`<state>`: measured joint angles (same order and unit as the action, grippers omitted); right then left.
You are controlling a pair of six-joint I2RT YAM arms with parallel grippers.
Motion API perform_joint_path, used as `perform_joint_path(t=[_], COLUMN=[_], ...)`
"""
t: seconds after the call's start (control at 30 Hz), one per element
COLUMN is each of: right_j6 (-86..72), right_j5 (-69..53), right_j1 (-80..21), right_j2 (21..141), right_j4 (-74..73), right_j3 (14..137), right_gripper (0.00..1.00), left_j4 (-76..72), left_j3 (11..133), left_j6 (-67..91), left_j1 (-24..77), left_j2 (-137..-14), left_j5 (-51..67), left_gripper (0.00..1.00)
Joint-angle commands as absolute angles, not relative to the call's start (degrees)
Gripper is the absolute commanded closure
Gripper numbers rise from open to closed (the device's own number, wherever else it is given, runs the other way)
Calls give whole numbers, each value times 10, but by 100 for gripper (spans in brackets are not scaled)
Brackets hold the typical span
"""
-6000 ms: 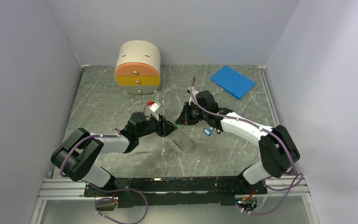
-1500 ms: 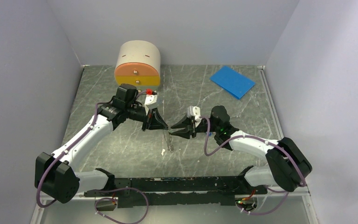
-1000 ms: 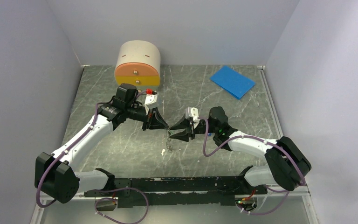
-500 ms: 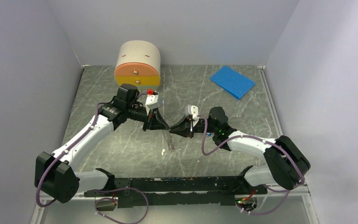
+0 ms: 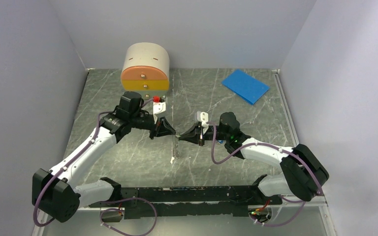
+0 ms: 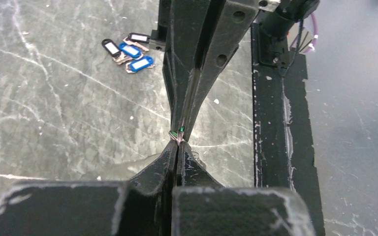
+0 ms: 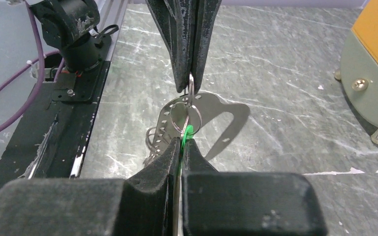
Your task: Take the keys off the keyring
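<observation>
Right wrist view: right fingers (image 7: pixel 165 164) clamped shut on the green key (image 7: pixel 189 131), left fingers (image 7: pixel 182 59) at 12 o'clock pinched closed on the keyring (image 7: pixel 177 110). Both meet tip to tip above the mid worktop (image 7: pixel 275 73). Blue and black tags (image 6: pixel 128 49) lie apart.

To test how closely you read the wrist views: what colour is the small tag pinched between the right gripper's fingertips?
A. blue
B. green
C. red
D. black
B: in the right wrist view the right gripper is shut on a bright green tag; the blue and black tags lie loose on the table.
</observation>
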<state>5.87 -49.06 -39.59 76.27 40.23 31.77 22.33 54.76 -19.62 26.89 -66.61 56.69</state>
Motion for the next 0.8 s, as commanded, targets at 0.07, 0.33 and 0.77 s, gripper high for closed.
perform_joint_path(t=[0.07, 0.33, 0.77], right_j6=[98, 97, 79], right_j5=[-485, -504, -503], right_j1=[-398, -400, -401], right_j2=[737, 735, 732], right_j4=[351, 320, 263], right_j3=[347, 365, 397], right_gripper=[100, 100, 100], left_j4=[176, 135, 88], left_j3=[541, 517, 491], left_j6=[-179, -157, -129], left_j1=[272, 272, 275], left_j2=[-636, -616, -595], left_j5=[512, 474, 418], left_gripper=[98, 97, 98])
